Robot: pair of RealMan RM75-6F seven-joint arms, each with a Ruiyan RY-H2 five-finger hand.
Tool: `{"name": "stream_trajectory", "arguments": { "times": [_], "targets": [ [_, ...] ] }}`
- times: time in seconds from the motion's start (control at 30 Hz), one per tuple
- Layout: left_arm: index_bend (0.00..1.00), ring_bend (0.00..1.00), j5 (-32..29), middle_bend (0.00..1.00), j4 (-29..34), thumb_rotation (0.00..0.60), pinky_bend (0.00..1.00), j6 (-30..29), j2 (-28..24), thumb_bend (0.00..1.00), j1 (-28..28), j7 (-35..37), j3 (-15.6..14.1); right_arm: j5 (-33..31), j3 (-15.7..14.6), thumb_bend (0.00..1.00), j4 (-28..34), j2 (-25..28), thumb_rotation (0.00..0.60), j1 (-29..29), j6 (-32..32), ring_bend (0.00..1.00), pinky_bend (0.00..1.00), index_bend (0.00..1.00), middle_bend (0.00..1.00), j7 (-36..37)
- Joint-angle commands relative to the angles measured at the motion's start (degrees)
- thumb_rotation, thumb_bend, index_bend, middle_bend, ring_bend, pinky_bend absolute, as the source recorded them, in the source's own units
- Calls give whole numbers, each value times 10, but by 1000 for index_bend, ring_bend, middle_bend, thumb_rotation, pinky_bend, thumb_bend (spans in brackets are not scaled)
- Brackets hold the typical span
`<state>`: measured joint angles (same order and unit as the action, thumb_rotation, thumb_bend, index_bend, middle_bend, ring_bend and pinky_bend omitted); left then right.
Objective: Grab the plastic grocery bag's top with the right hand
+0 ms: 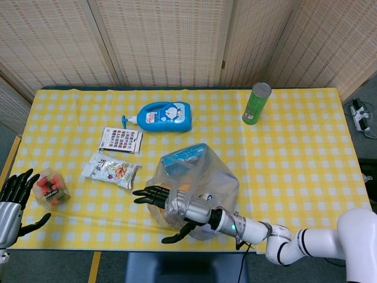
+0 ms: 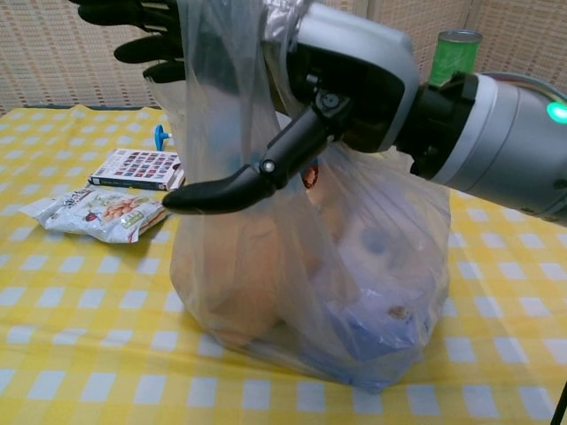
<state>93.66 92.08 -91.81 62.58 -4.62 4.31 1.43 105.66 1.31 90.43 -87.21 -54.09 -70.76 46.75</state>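
The clear plastic grocery bag [image 1: 203, 177] stands full near the table's front edge, with orange and blue goods inside. In the chest view the bag [image 2: 354, 274] has its gathered top rising up across my right hand [image 2: 301, 88]. That hand's fingers stretch out to the left behind the plastic and the thumb points down-left in front of it, so the bag's top runs between them without being gripped. From above, my right hand [image 1: 171, 206] sits at the bag's front left. My left hand [image 1: 15, 197] lies with fingers spread at the table's left front corner.
A small pack of red fruit [image 1: 51, 187] lies beside my left hand. A snack packet [image 1: 112, 169], a flat card box [image 1: 121, 140] and a blue bottle [image 1: 162, 116] lie left and behind the bag. A green can [image 1: 257, 102] stands at the back right.
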Motion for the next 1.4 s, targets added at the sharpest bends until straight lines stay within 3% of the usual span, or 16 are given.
{"name": "stream_trajectory", "arguments": {
  "times": [0.03, 0.27, 0.73, 0.97, 1.27, 1.4],
  "targets": [
    [0, 65, 0, 53, 1, 600, 0, -1, 0, 223, 1, -2, 0, -8, 4, 235, -14, -10, 600, -2, -14, 60, 0, 0, 0, 57],
    [0, 65, -1, 53, 1, 600, 0, 4, 1, 223, -1, -3, -1, -35, 10, 235, -26, -19, 600, -6, -31, 61, 0, 0, 0, 219],
    [0, 65, 0, 53, 1, 600, 0, 4, 1, 223, -1, -2, -1, -80, 28, 235, -42, -14, 600, -20, -18, 121, 0, 0, 1, 431],
    [0, 65, 0, 53, 1, 600, 0, 4, 1, 222, -2, -2, -1, -111, 39, 235, -41, -10, 600, -24, 2, 196, 69, 13, 112, 544],
    [0, 65, -2, 53, 0, 600, 0, 8, 1, 222, -3, -2, -1, -109, 44, 235, -54, -5, 600, -22, 4, 303, 214, 184, 255, 609],
    [0, 65, -4, 53, 0, 600, 0, 9, 2, 223, -3, -3, 0, -110, 46, 235, -55, -2, 600, -22, 8, 385, 298, 318, 361, 634]
  ]
}}
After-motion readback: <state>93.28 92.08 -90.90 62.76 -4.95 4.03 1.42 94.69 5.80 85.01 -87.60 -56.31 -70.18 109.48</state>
